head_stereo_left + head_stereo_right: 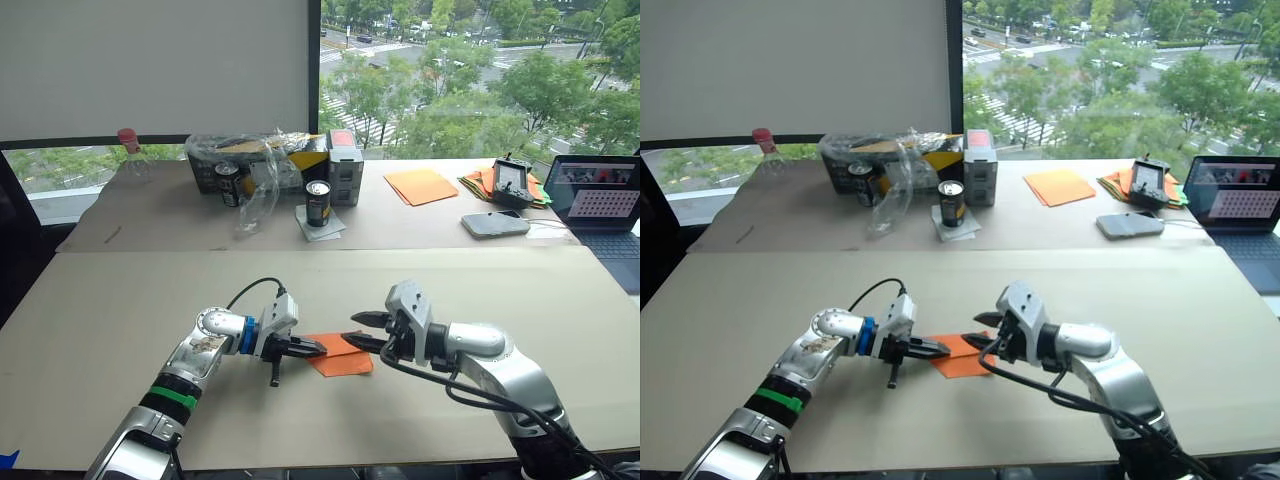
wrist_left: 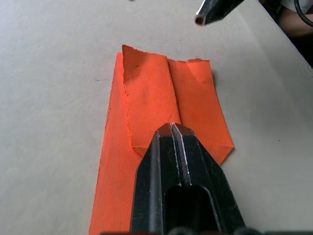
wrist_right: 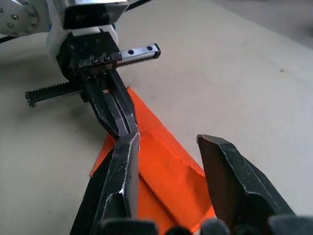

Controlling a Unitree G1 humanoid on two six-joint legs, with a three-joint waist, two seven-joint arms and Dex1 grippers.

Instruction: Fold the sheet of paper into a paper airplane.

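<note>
The sheet of paper, bright orange and folded into a layered, creased shape, lies flat on the near part of the table, between the two grippers. The left gripper has its two black fingers pressed together, with their tips resting on the folded layers near one end of the paper; whether a layer is caught between them cannot be told. From the left wrist view, a raised flap with a ragged edge runs away from those fingertips along the middle of the sheet. The right gripper faces the left one from the other side, its fingers spread apart. Both of its fingers hover just off the paper's other end, clear of the left gripper's tips.

Farther back stand a dark can on a small pad, crumpled clear plastic and a box. Toward the right lie a paler orange sheet, a grey phone, a black controller on coloured paper, and an open laptop.
</note>
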